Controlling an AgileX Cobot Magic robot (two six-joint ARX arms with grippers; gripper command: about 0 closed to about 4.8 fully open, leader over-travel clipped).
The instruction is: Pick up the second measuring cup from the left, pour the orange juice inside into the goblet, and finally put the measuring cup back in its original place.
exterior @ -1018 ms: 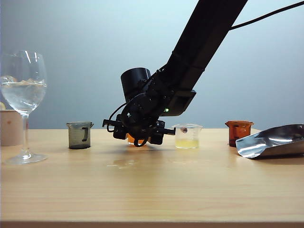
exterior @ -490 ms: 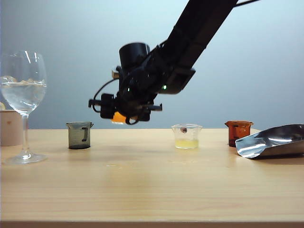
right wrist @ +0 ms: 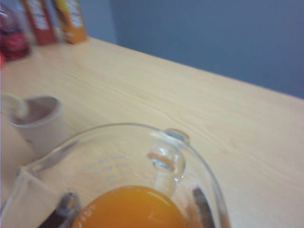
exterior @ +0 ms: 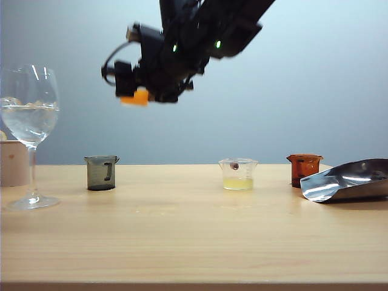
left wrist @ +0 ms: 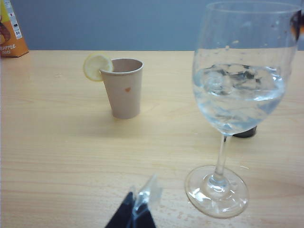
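With the measuring cup (right wrist: 123,180) being pinched by the right end effector (exterior: 142,91) high above the worktop (exterior: 194,224), and the left end effector (left wrist: 135,213) being kept out of play, its jaws shut, orange juice (right wrist: 130,209) is risking being slopped short of the goblet (exterior: 30,133) through any tilt.

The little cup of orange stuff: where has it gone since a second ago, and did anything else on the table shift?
The right gripper, shut on the second measuring cup, has lifted it from the table, between the grey cup and the pale yellow cup, up and leftward toward the goblet. The orange juice is still inside. The goblet and the other cups have not moved.
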